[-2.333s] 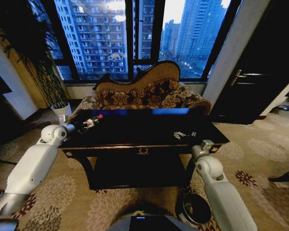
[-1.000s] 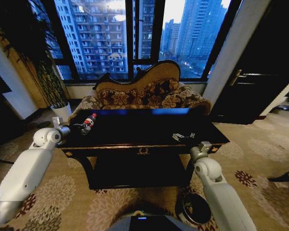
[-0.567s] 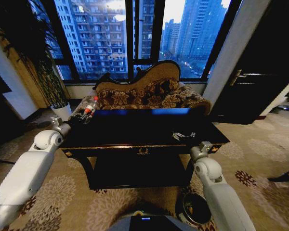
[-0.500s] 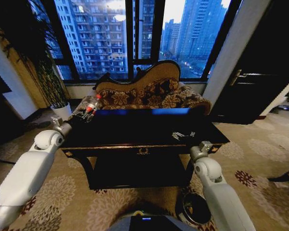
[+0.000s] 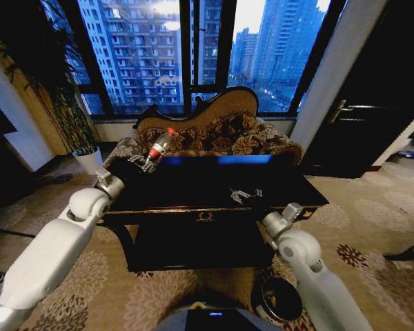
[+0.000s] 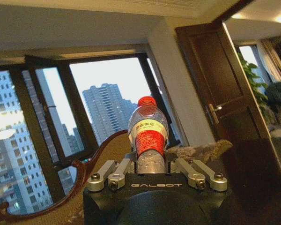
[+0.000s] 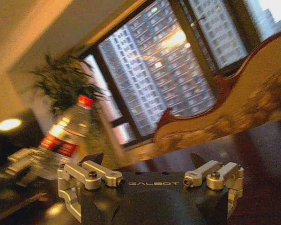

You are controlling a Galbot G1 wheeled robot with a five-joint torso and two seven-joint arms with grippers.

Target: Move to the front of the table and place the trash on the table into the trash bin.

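Left claw (image 5: 139,164) clamps the bottle (image 5: 159,145) low on its body. We judge it light, slippery, easily crushed. Right claw (image 7: 150,176) gapes empty above the counter (image 5: 193,185).

The room is dim, lit mainly by blue daylight through the far window (image 5: 186,55), which reflects on the glossy table (image 5: 214,183). The head view bends at its edges. The right wrist view is motion-blurred, with warm lamp glare.
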